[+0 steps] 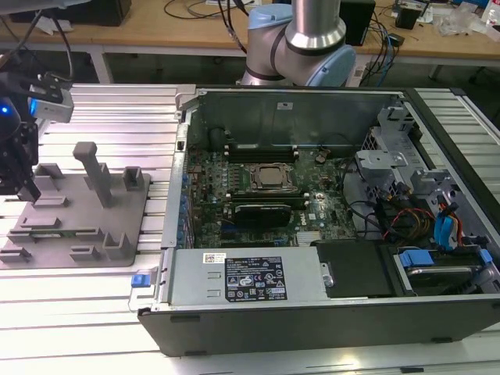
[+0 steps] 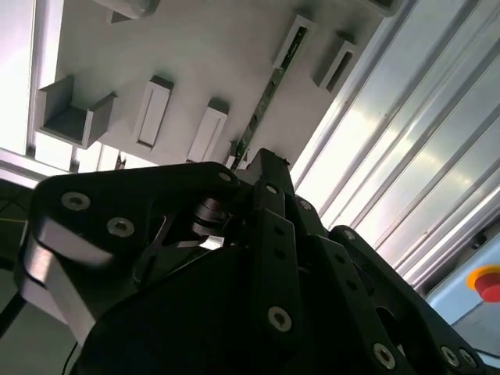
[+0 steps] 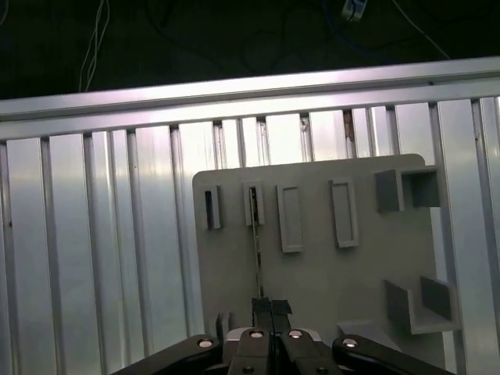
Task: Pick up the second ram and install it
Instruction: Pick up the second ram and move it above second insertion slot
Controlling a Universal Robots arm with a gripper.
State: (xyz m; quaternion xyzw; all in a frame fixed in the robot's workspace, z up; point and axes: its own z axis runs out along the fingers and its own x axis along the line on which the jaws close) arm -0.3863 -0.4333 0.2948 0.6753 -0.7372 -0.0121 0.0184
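Spanning the exterior view, a ribbed aluminium table (image 1: 101, 117) carries an open computer case (image 1: 328, 312) toward that view's right, with the motherboard (image 1: 258, 195) exposed inside. The robot arm (image 1: 312, 39) rises behind the case. A grey fixture tray (image 1: 78, 211) lies on the table at the exterior view's left. The gripper (image 1: 30, 187) hangs over the tray's outer edge. In both wrist views its fingers (image 3: 263, 308) are drawn narrow and pinch the near end of the second ram (image 3: 255, 250). That stick stands on edge, its far end seated in a slotted holder (image 3: 253, 205) on the tray.
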